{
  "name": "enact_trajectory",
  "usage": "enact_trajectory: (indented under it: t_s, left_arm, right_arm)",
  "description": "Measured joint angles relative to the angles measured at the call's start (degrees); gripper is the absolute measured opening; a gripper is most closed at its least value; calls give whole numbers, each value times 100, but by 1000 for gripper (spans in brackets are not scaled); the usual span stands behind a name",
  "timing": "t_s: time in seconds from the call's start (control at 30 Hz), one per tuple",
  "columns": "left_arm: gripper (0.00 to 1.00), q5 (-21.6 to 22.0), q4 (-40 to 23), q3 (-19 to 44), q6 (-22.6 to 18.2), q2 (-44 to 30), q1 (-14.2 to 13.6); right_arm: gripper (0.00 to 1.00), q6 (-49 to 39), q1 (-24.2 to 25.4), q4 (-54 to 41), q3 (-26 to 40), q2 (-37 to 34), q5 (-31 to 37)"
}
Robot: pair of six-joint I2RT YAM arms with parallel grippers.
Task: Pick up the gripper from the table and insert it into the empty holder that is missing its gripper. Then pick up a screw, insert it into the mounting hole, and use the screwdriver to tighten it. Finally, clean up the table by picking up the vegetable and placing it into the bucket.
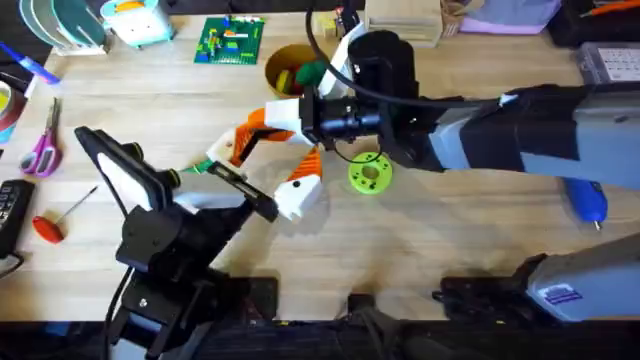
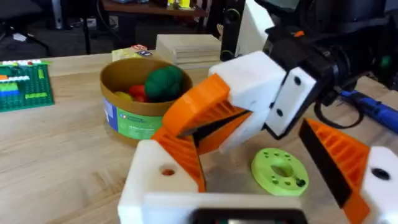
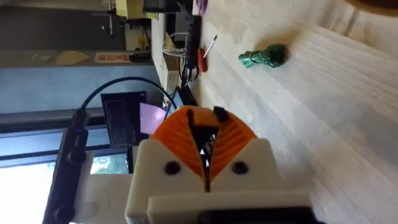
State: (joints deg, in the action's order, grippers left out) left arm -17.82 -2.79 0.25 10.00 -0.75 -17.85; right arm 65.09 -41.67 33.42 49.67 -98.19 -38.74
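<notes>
My left gripper [image 2: 261, 177] stands open beside the bucket [image 2: 134, 109]. The left one of its white fingers [image 2: 149, 180] carries an orange wedge [image 2: 183, 155], which looks like the gripper seated in the holder, with a mounting hole [image 2: 168, 171] below it. My right gripper [image 1: 248, 130] reaches in from the right, shut, its orange tips [image 2: 171, 127] touching the top of that wedge; I cannot tell whether they pinch it. The screwdriver [image 1: 587, 200] lies at the far right. The vegetable [image 3: 264, 57] lies on the table between the two grippers.
A lime-green disc [image 1: 368, 172] sits just right of the grippers. The bucket [image 1: 290, 68] holds a rounded green toy and other pieces. A red-handled screwdriver [image 1: 48, 227] and scissors [image 1: 42, 150] lie at the left. A brick plate [image 1: 230, 40] is at the back.
</notes>
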Motion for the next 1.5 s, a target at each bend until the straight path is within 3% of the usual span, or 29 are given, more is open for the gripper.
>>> enact_trajectory:
  t_s: [0.13,0.37,0.6,1.5]
  left_arm:
    - [993,-7,0,0,2,0,0]
    - [993,-54,2,0,-7,0,-2]
    - [993,-161,18,0,-21,1,-21]
    - [993,-495,130,2,-165,2,-97]
  right_arm:
    - [46,-11,10,2,0,0,-35]
    - [222,-69,46,-42,2,0,-162]
    - [318,-105,178,-155,2,0,-400]
    - [481,-122,566,-239,0,-2,-1220]
